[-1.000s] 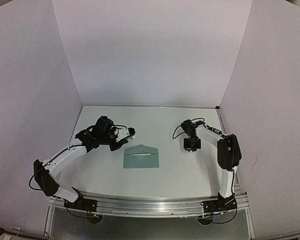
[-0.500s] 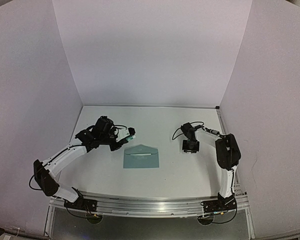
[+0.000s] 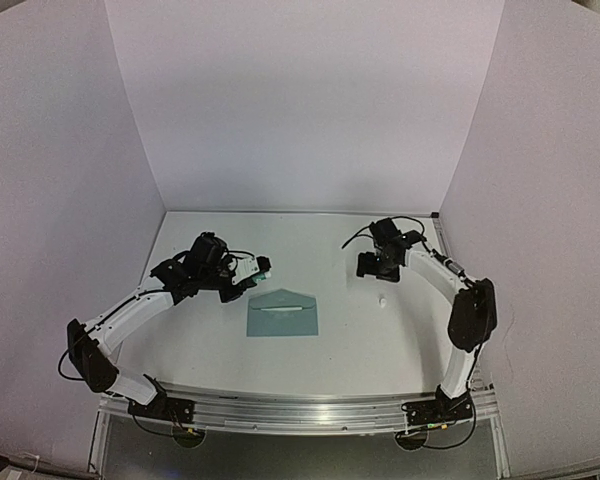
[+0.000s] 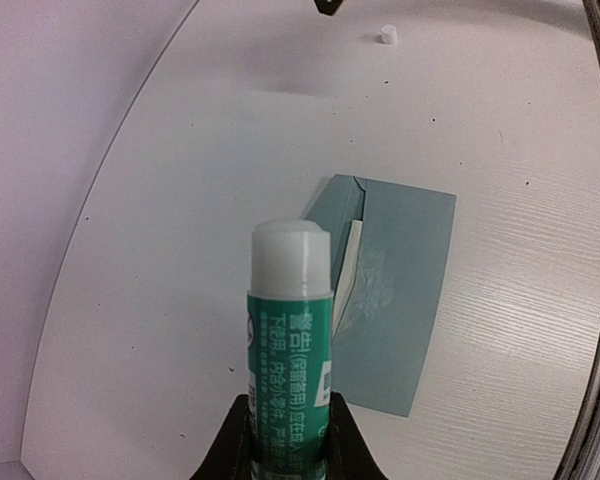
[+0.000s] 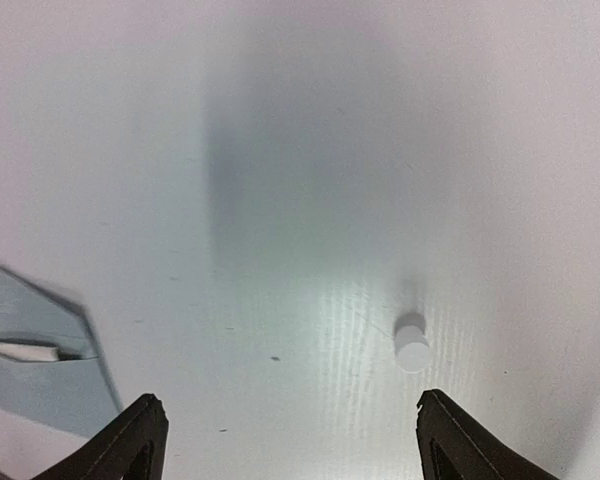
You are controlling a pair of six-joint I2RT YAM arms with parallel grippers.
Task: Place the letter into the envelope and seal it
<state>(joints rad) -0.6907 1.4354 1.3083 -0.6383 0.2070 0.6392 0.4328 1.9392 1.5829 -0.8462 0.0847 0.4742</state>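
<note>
Looking at your left claw (image 4: pixel 288 435) first: it's clamped onto a green-and-white plastic glue stick (image 4: pixel 289 340). It grips the tube low down, so the uncapped white tip pokes out well past the fingers. In the top view that claw hangs above the table just far-left of the envelope's flap, not touching it.

Your right claw (image 5: pixel 292 430) is spread wide with nothing at all between its black fingers (image 5: pixel 140 440). It hovers over the far right part of the white table (image 3: pixel 340 350). On the tabletop just near of it sits a small white round cap (image 5: pixel 412 348), on its own, touching nothing and well right of the envelope.

The teal rectangular paper envelope (image 3: pixel 283 318) lies flat around the middle of the table, a bit left of centre. Its triangular flap is open and points to the far side. The letter (image 4: pixel 348 265) is tucked inside. All you get of it is a pale sliver at the mouth just under the flap, so you can't really make out its colour or border. The left wrist view also shows a whitish, patchy smear on the envelope's body beside the mouth, and I can't tell what it is.

White panels (image 3: pixel 300 100) wall in the table on the left, far and right sides.
</note>
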